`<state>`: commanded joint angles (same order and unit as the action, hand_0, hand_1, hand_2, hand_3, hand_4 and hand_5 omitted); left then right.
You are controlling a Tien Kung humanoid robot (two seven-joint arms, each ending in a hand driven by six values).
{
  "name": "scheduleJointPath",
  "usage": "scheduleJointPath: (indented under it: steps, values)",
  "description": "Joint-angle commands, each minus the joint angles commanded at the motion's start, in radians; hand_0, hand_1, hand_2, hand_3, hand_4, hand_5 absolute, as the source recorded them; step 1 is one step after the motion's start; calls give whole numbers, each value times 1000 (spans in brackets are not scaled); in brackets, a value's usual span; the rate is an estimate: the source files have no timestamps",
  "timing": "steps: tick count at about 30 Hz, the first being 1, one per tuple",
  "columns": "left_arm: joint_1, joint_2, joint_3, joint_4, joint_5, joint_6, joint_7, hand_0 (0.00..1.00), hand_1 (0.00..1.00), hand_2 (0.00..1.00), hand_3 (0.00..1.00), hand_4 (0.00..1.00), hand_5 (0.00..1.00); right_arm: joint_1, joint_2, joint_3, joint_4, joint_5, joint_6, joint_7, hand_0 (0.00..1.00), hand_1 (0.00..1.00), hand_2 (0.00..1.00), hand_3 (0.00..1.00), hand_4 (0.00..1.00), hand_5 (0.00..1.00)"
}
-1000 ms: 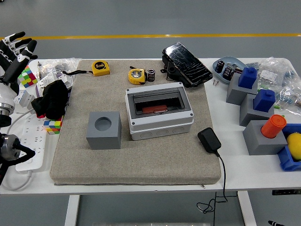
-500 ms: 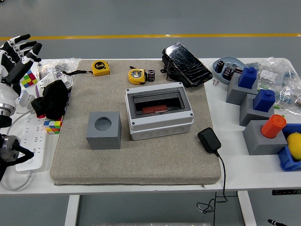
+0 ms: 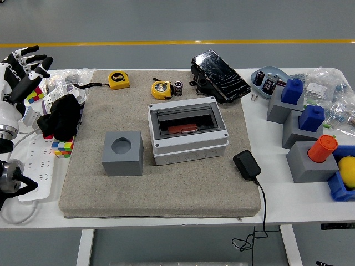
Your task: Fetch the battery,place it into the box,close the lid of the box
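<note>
one battery (image 3: 178, 88), one box (image 3: 187, 132), two tape measures (image 3: 118, 80)

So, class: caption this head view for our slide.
Left hand open at the table edge; battery waits behind the grey box.

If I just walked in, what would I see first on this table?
Probably the white box with its dark see-through lid, in the middle of the beige mat. Next, the grey cube with a round hole just left of it. At the far left edge, the left robot hand hovers with spread fingers.
</note>
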<state>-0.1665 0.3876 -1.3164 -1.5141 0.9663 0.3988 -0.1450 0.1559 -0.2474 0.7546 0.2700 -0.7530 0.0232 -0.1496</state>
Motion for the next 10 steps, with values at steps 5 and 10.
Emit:
scheduleJointPath:
  steps: [5, 10]
  values:
    - [9, 5, -5, 0, 1, -1, 2, 424, 584, 615, 680, 998, 385, 2, 2, -19, -2, 6, -1, 0, 667, 674, 688, 536, 906, 511]
    - [22, 5, -2, 2, 2, -4, 4, 424, 584, 615, 680, 998, 385, -2, 2, -29, 0, 9, -2, 0, 667, 674, 688, 536, 906, 511]
